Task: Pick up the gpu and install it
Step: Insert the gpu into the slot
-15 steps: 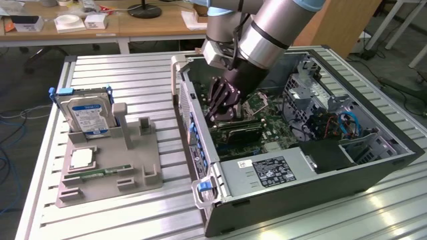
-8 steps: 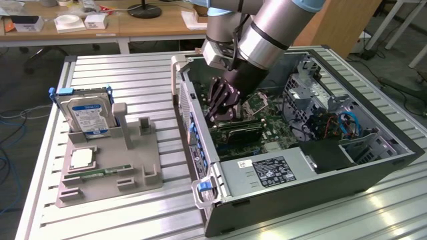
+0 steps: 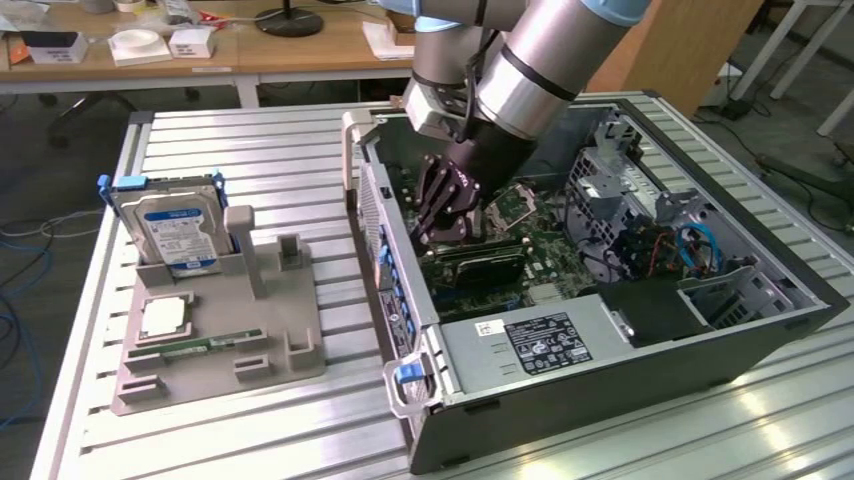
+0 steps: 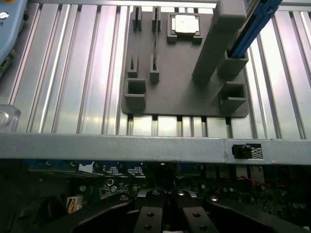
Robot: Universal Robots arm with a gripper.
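Observation:
The gpu (image 3: 483,262), a thin dark card, stands on edge low inside the open computer case (image 3: 747,330), on the green motherboard (image 3: 541,235). My gripper (image 3: 430,236) reaches down into the case from above, at the end of the card nearest the case's side wall. Its black fingers are pressed together on the card's upper edge. In the wrist view the gripper (image 4: 165,213) is shut just inside the case's metal wall (image 4: 146,148), with the motherboard below it.
On the exterior view's left, a grey parts stand (image 3: 220,345) holds a silver hard drive with a blue label (image 3: 171,232), a square chip (image 3: 163,317) and a narrow memory stick (image 3: 200,345). A power supply (image 3: 534,345) fills the case's near corner. Ribbed aluminium table all around.

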